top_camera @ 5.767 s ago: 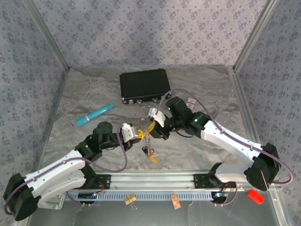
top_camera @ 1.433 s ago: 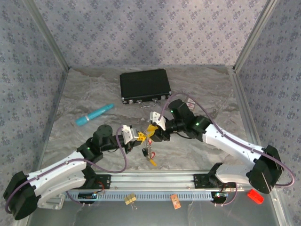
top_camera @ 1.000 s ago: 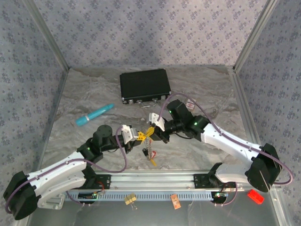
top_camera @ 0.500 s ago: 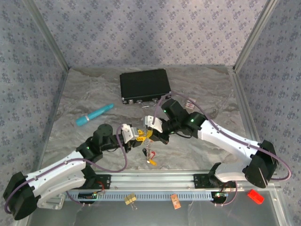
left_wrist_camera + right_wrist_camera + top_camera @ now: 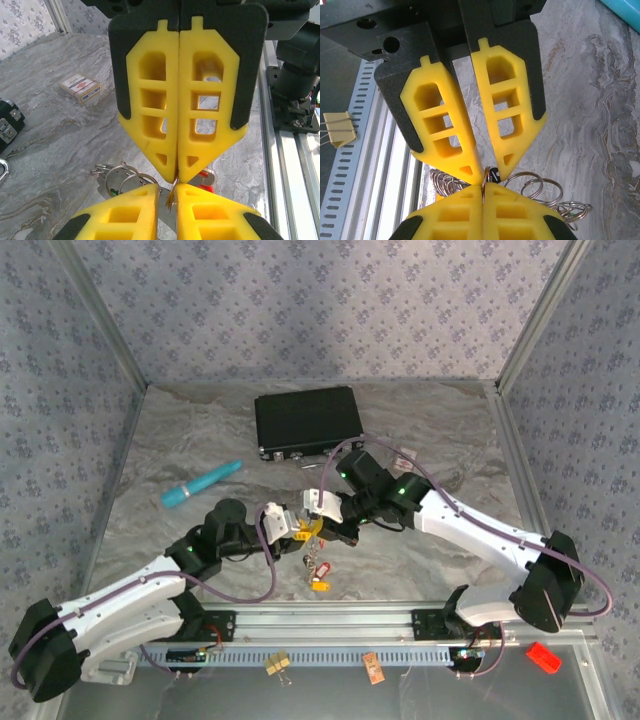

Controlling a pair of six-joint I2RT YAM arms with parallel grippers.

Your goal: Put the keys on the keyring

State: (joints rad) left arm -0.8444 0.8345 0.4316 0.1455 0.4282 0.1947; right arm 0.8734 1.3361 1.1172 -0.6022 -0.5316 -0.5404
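- The right gripper [image 5: 483,186] has its fingers pressed together, nipping a thin metal ring [image 5: 487,173].
- The left gripper [image 5: 168,188] has its tips a slit apart, straddling that ring.
- The keys [image 5: 318,571] bunch just below both tips, near the middle of the worktop's [image 5: 200,440] near edge.

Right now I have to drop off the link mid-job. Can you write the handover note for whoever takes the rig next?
Right hand: shut on a thin metal ring, pinched at its fingertips.
Left hand: tip to tip with the right, jaws a sliver apart around that same ring. I cannot tell whether it grips.
Bunch of small metal keys with coloured tags: just below the two hands, over the grey marbled tabletop, with loose wire rings among the keys.
Done: the ring is up between both hands.
Left: threading the keys. I cannot tell whether any is on yet, so treat it all as to do.
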